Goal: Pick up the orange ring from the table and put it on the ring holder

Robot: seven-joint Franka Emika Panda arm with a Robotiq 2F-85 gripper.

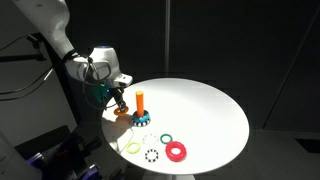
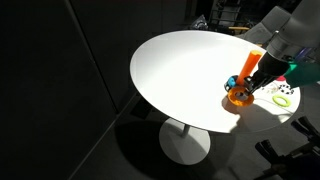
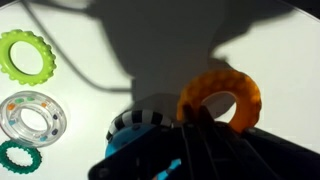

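Note:
The orange ring is held roughly flat in the wrist view, its near rim pinched between my dark gripper fingers. In both exterior views the gripper is low over the table's edge, shut on the orange ring. The ring holder stands just beside it, an upright orange peg on a blue-teal toothed base. In an exterior view the holder is partly hidden behind the gripper. The ring is beside the peg, not on it.
On the round white table lie a yellow-green ring, a clear beaded ring, a small teal ring and a larger red ring. The table's edge is close to the gripper.

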